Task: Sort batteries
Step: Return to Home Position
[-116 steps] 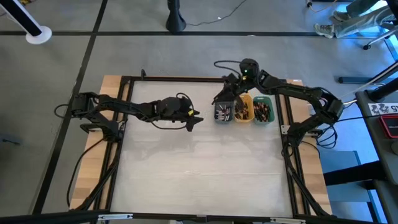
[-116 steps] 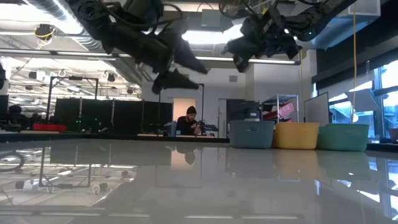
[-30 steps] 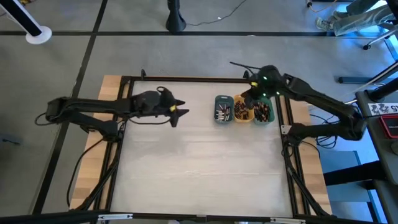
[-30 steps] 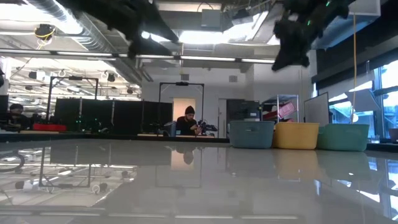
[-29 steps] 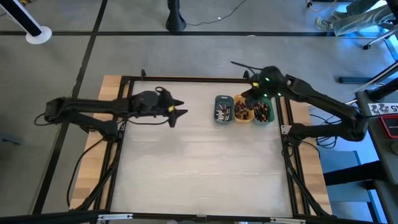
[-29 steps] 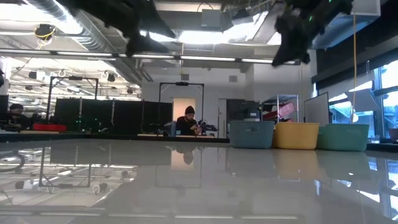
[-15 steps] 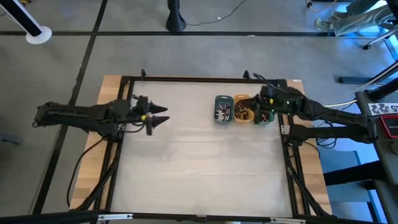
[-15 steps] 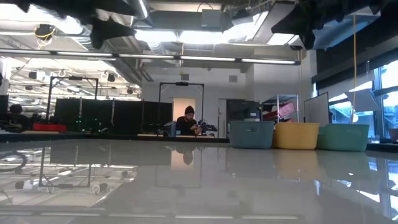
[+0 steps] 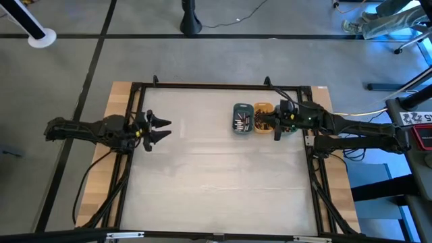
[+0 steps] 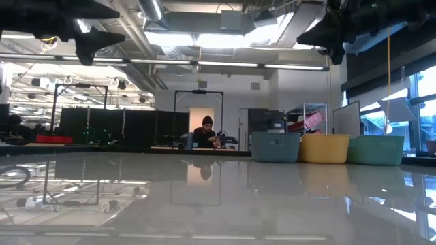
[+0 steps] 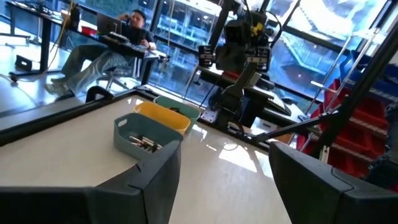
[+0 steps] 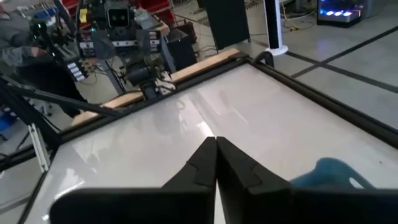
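Three small trays stand side by side at the table's far right: slate-blue (image 9: 241, 118), orange (image 9: 262, 112) and green (image 10: 375, 150). Batteries (image 11: 144, 143) lie in the slate-blue tray, and more batteries (image 9: 260, 121) in the orange one. My right gripper (image 9: 270, 126) hovers high above the orange and green trays, pointing toward the table's left, shut (image 12: 216, 163) with nothing in it. My left gripper (image 9: 165, 129) hangs over the table's left part, open (image 11: 224, 168) and empty, pointing toward the trays.
A black frame (image 9: 216, 86) runs round the white tabletop (image 9: 216, 175). The middle and near part of the top are bare. Beyond the table a person sits at a desk (image 10: 208, 136), and another person sits behind the trays (image 11: 118, 46).
My left gripper has drawn back toward the table's left edge, still open. My right arm has swung toward the table's right edge, and its gripper has tipped up from slanting down over the trays to nearly level.
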`<state>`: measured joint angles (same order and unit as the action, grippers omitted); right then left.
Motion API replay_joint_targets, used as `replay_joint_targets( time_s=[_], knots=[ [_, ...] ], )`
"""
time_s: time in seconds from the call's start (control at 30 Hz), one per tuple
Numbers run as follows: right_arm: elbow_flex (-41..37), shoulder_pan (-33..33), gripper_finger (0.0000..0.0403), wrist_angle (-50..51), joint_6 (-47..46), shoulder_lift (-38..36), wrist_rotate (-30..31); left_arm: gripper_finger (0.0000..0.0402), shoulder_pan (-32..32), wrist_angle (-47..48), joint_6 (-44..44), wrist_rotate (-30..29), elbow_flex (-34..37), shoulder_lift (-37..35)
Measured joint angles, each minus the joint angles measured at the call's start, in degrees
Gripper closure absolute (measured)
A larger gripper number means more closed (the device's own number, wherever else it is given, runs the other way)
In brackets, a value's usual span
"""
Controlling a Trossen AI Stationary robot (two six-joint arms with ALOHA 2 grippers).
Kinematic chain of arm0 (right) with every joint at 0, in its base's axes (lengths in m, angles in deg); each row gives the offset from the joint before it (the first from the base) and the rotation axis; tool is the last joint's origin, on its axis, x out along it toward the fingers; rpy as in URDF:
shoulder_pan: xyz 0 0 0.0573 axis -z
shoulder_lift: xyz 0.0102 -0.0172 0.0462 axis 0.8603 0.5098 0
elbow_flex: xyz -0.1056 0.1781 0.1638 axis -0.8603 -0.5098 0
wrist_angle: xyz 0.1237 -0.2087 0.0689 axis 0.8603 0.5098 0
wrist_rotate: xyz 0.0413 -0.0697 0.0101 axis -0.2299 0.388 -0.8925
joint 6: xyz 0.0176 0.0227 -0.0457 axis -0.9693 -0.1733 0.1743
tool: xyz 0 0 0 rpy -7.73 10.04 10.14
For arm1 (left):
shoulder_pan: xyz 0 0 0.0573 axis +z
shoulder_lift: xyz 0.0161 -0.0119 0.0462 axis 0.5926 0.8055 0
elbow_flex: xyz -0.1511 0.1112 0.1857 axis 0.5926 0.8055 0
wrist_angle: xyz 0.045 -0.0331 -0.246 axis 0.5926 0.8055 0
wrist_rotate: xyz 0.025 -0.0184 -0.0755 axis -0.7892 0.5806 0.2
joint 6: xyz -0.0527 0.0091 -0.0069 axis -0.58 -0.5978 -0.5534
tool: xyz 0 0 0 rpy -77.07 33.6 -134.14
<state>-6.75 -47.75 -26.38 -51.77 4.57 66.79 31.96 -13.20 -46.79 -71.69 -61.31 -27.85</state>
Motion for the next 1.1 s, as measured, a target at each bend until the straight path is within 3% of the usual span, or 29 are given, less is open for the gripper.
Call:
replay_joint_targets(
  time_s=[0.17,0.5,0.9,1.1],
  knots=[
    [-4.1,0.0,0.0393,-5.1,1.1,-0.6,-1.2,0.0169,0.0,0.0,-1.1,0.0,2.7,-4.3],
    [-16.0,0.0,0.0393,-18.6,-1.7,-9.2,-2.6,0.0169,-1.1,-0.2,-3.9,0.0,7.7,-10.7],
    [-21.0,0.0,0.0393,-19.3,-2.9,-14.5,-3.7,0.0169,-3.2,-9.7,-4.2,0.5,14.5,-13.5],
    [-21.0,0.0,0.0393,-18.8,-1.5,-14.6,-4.7,0.0169,-3.2,-12.8,-3.6,6.7,14.5,-13.5]
  ],
)
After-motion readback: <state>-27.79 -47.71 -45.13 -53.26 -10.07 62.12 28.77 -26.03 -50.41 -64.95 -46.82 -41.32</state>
